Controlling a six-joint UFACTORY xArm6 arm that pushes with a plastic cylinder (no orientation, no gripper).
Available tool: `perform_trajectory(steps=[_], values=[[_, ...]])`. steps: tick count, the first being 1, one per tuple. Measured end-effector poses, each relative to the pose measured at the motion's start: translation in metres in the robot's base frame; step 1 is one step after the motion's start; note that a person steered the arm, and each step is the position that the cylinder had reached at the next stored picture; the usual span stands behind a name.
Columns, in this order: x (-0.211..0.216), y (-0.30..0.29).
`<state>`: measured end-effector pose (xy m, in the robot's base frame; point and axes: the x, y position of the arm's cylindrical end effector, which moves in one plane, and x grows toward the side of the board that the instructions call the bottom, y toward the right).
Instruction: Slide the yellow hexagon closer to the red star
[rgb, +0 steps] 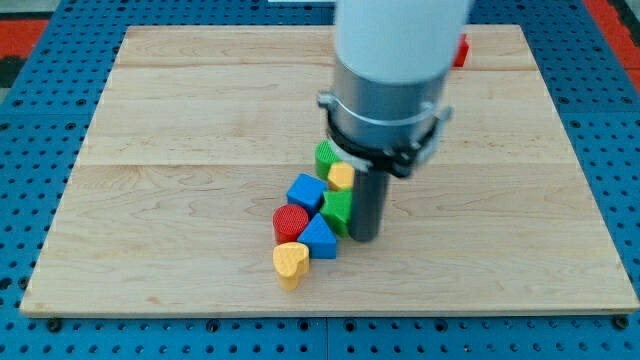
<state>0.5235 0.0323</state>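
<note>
Surface finishes, board and blocks
Pale wooden board (180, 120): smooth, matt, grain visible. Red cylinder (290, 222): ridged top. Yellow heart (290, 261), blue cube (306, 190): smooth, matt plastic look. Rod (366, 205): dark, matt.

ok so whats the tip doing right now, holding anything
My tip: no gripper, holds nothing; it stands just right of the green block, below the yellow hexagon.

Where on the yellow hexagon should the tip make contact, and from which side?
Push only, no grip: meet the yellow hexagon on its lower-left side, driving up-right toward the red block half hidden by the arm. The blue cube and a green block crowd that side, so entry looks tight. My tip sits to its lower right.
</note>
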Motion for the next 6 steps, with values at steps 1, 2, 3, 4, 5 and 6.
perform_trajectory(steps=[1,2,3,4,5,6], values=[[-0.001,-0.015],[-0.031,-0.038],[-0.054,-0.053],[-0.055,0.008],[-0.084,0.049],[-0.122,0.069]])
